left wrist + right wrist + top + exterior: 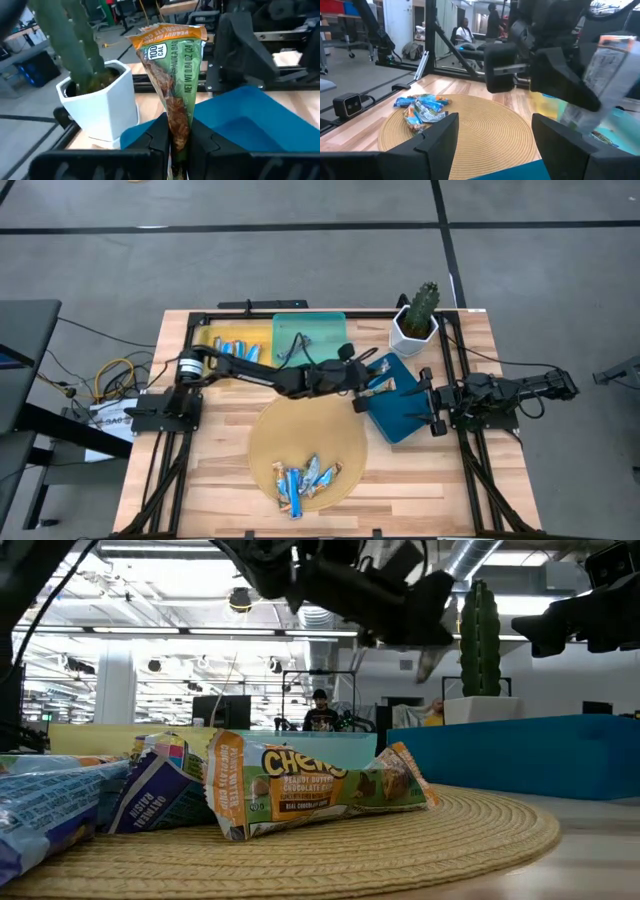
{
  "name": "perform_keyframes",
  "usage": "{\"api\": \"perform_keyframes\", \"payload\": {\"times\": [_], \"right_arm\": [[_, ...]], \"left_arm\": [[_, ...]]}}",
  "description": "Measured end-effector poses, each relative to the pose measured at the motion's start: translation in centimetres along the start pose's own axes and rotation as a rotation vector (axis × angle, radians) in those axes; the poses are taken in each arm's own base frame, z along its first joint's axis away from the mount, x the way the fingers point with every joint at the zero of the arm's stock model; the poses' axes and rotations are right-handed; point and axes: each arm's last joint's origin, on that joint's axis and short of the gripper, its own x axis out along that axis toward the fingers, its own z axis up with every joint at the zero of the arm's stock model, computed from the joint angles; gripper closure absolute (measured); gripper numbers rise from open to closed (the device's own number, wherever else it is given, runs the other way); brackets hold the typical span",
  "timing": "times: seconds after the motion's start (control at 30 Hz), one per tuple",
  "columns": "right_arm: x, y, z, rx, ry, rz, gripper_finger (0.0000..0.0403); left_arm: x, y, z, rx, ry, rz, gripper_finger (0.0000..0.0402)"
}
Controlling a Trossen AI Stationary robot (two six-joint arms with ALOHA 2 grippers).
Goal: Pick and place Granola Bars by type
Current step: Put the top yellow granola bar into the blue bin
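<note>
**Some bars sorted, a pile still waits**

The left tool (175,142) is shut tight on one green and orange bar (172,75). It holds the bar up in the air over the blue tray (395,412), near the tray's back end. The bar has not been let go yet, so this one is only part way done.

The yellow tray (215,332) at the back of the worktop (420,480) already has a few blue bars (238,348) lying in it. That looks like one kind put away. The teal tray (310,330) sits next to it. Most of it is in plain view, and there seems to be something small in it.

On the round straw mat (300,435) there is still a small pile (303,479) at the front edge. Up close, one bar in the pile is green and orange (320,788), and others are blue (50,805). These all still need sorting.

The right tool (495,135) is partly open and holds nothing. It waits at the right side of the blue tray.

My guess is the job is somewhere near the middle. Next, the held bar should go down into the blue tray.
</note>
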Motion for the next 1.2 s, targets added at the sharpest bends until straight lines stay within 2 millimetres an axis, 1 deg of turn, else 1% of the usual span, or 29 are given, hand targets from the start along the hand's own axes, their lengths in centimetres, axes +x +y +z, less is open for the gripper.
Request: {"api": "perform_keyframes", "payload": {"times": [0.07, 0.17, 0.33, 0.47, 0.67, 0.83, 0.93, 1.03, 1.2], "right_arm": [[0.0, 0.0, 0.0, 0.0, 0.001, 0.0, 0.0159], [0.0, 0.0, 0.0, 0.0, 0.001, 0.0, 0.0159], [0.0, 0.0, 0.0, 0.0, 0.0, 0.0, 0.0159], [0.0, 0.0, 0.0, 0.0, 0.0, 0.0, 0.0159], [0.0, 0.0, 0.0, 0.0, 0.0, 0.0, 0.0159], [0.0, 0.0, 0.0, 0.0, 0.0, 0.0, 0.0159], [0.0, 0.0, 0.0, 0.0, 0.0, 0.0, 0.0159], [0.0, 0.0, 0.0, 0.0, 0.0, 0.001, 0.0159], [0.0, 0.0, 0.0, 0.0, 0.0, 0.001, 0.0159]], "left_arm": [[0.8, 0.1, 0.2, 0.007, -0.017, -0.011, 0.0372], [1.7, 0.0, -0.1, 0.016, 0.004, -0.031, 0.0372], [1.7, 0.2, 0.1, 0.022, 0.021, -0.03, 0.0372], [1.7, 0.1, -0.3, 0.033, 0.051, -0.043, 0.0376], [1.7, 0.4, -1.7, 0.067, 0.18, -0.086, 0.0381], [1.6, 0.5, -2.3, 0.126, 0.237, -0.096, 0.0382], [2.2, 0.2, -2.9, 0.152, 0.246, -0.097, 0.0382], [3.6, -0.3, -3.3, 0.169, 0.271, -0.103, 0.0382], [5.4, -0.6, -2.6, 0.192, 0.321, -0.108, 0.0383]]}}
